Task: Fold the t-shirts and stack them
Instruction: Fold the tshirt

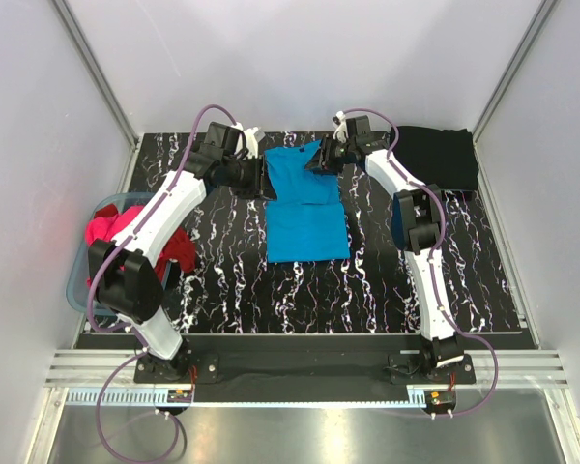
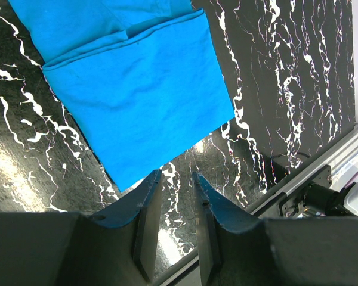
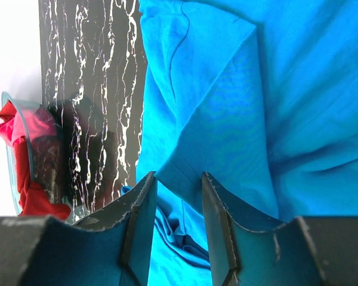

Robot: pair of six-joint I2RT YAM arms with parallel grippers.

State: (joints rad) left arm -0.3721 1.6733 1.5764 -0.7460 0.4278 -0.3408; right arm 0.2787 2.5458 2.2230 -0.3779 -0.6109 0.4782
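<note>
The turquoise t-shirt [image 1: 304,208] lies half-folded in the middle of the table [image 1: 387,280]. Both claws stand partly parted, gripping nothing: left gripper [image 2: 175,176] beside its edge, right gripper [image 3: 178,177] over a sleeve. I'd pinch both corners evenly, keeping the fold square.

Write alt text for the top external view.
A partly folded turquoise t-shirt lies mid-table on the black marbled table, with the left gripper and right gripper at its far corners. A black t-shirt lies at the far right. Pink and red shirts fill a pale-blue tub at the left edge.
</note>
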